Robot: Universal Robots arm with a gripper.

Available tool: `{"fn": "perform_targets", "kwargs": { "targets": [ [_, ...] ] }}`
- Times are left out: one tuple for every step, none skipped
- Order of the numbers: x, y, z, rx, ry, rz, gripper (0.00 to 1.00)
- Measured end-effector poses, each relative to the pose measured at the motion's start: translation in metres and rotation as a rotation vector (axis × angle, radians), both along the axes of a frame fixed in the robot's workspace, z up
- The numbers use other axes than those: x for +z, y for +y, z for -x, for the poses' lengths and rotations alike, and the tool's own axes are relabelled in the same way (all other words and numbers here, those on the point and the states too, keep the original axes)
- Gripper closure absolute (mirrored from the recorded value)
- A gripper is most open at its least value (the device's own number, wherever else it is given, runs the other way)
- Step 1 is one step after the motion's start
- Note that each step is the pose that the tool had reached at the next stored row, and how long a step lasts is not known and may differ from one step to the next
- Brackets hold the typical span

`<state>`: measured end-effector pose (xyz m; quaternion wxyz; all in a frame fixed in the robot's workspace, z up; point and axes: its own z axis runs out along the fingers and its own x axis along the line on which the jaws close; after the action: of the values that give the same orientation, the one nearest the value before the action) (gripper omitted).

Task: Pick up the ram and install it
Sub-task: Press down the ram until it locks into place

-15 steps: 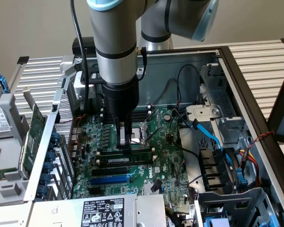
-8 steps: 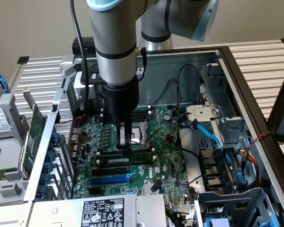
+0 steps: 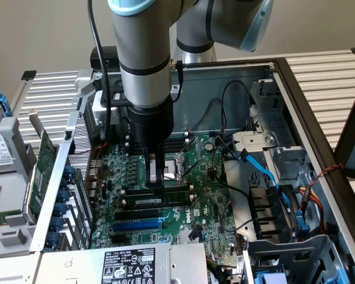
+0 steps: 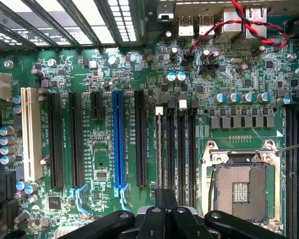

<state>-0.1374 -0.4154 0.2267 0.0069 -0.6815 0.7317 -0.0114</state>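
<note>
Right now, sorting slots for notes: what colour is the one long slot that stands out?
Blue slot, clearest in the wrist view.

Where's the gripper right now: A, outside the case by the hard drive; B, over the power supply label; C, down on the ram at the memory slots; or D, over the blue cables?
C: the gripper, fingers shut, sits on the ram on the motherboard.

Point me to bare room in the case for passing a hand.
Free: above the motherboard between the arm and the drive cage, beside the CPU socket. Crowded: the expansion slots under the gripper, and cables at the exterior view's right.
</note>
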Motion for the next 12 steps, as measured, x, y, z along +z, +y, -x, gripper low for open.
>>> {"fn": "perform_targets", "kwargs": {
  "targets": [
    [0.0005, 0.0001, 0.0, 0.0, -0.0003, -0.0004, 0.89],
    [0.0014, 0.0002, 0.0, 0.0, -0.0007, -0.0013, 0.89],
    [0.0033, 0.0002, 0.0, -0.001, -0.0009, -0.0017, 0.89],
    [0.0065, 0.0001, 0.0, -0.001, -0.0002, -0.0004, 0.89],
    [0.0096, 0.0001, 0.0, -0.001, -0.0001, -0.0003, 0.89],
    [0.0125, 0.0, 0.0, -0.001, 0.0, -0.0001, 0.89],
    [0.0152, 0.0, 0.0, -0.001, 0.0, -0.0001, 0.89],
    [0.0178, 0.0, 0.0, -0.001, 0.0002, -0.0001, 0.89],
    [0.0201, 0.0, 0.0, -0.001, 0.0003, 0.0, 0.89],
    [0.0217, 0.0, 0.0, -0.001, 0.0003, 0.0, 0.89],
    [0.0232, 0.0, 0.0, -0.001, 0.0002, -0.0001, 0.89],
    [0.0244, -0.0002, 0.0, -0.001, 0.0003, 0.0, 0.89]
  ]
}}
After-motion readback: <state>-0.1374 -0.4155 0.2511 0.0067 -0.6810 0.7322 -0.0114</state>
